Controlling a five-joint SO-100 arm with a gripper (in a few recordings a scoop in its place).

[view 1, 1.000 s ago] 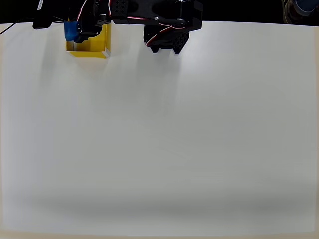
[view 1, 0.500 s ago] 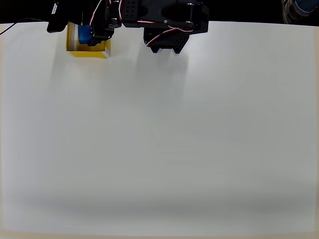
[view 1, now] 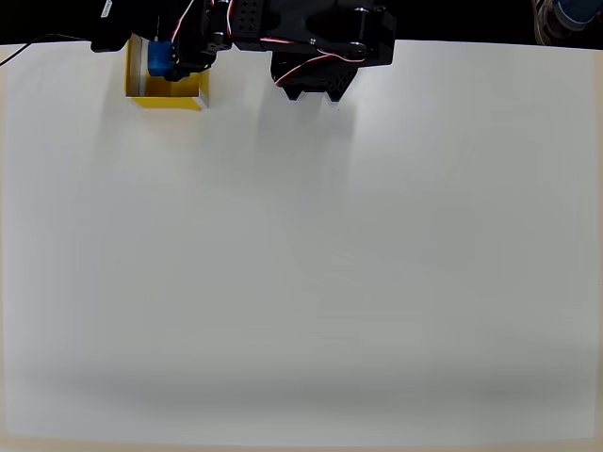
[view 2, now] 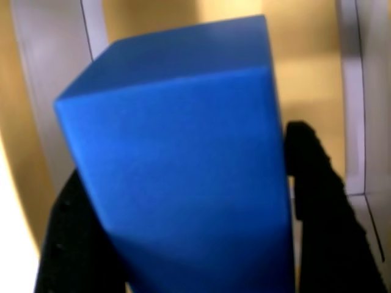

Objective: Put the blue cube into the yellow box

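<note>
Black arm [view 1: 311, 38] along the top edge of the white counter [view 1: 301, 264], reaching left. Pincer [view 1: 170, 58] closed on the blue cube [view 1: 161, 58], held over the yellow box [view 1: 168, 89] at the top left. Front wall and part of the box floor visible below the cube.

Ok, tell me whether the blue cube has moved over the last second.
Yes. In the overhead view the blue cube went rightward, from the yellow box's left wall to over its opening.

Bright-blue cube [view 2: 183, 159], yellow box [view 1: 168, 91] with white-edged walls, black jaws.
</note>
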